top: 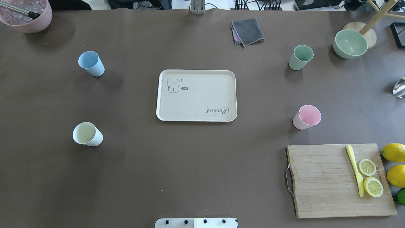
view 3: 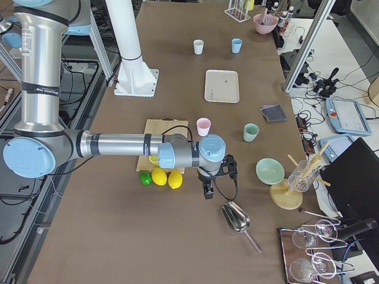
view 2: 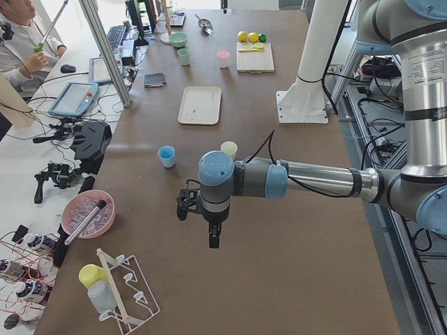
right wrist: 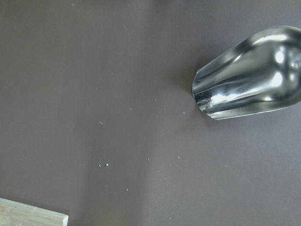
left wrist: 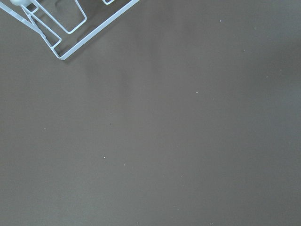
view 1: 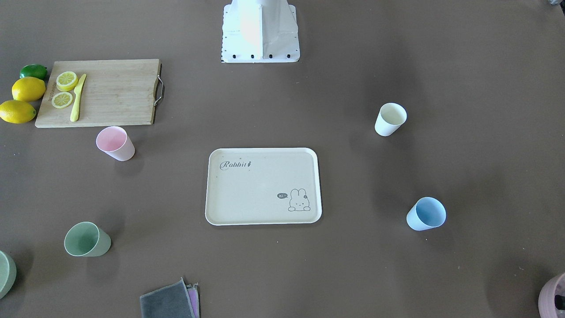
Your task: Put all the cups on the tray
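The beige tray lies at the table's middle with nothing on it. Four cups stand upright on the table around it: light blue and cream-white on the left, sage green and pink on the right. My left gripper hangs above bare table near the left end, away from the cups. My right gripper hangs near the right end, beside the lemons. Both show only in side views, so I cannot tell if they are open or shut.
A bamboo cutting board with lemon slices and a yellow knife lies front right, with lemons beside it. A green bowl, a grey cloth, a mauve pot, a metal scoop and a wire rack stand at the edges.
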Action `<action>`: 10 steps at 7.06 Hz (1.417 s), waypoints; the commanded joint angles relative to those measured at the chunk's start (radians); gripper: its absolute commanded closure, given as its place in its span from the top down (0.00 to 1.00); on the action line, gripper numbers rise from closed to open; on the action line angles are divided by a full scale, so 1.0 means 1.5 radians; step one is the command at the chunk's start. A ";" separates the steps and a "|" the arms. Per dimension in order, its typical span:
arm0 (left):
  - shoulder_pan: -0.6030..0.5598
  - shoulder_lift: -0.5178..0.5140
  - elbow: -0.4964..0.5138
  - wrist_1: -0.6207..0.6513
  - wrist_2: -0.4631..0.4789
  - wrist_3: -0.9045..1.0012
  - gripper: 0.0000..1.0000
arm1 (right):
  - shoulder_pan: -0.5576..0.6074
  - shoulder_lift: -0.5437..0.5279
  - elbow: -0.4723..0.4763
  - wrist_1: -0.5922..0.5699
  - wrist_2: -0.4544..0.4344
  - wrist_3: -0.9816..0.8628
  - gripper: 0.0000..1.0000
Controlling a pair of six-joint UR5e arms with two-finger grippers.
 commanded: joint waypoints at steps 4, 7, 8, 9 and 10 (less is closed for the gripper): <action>0.000 0.000 -0.002 0.000 0.000 0.000 0.98 | 0.001 0.009 -0.028 0.043 0.017 -0.001 1.00; 0.002 -0.001 -0.015 0.000 0.000 -0.002 0.98 | 0.001 0.000 -0.039 0.042 0.040 -0.002 1.00; 0.003 -0.001 -0.016 -0.002 -0.001 -0.004 0.98 | 0.001 0.000 -0.008 0.048 0.050 0.001 1.00; 0.001 -0.009 -0.018 -0.013 0.000 -0.007 0.98 | 0.001 -0.001 0.008 0.064 0.085 0.001 1.00; 0.002 -0.037 -0.012 -0.024 -0.003 -0.007 0.98 | 0.005 0.001 0.012 0.089 0.094 0.004 1.00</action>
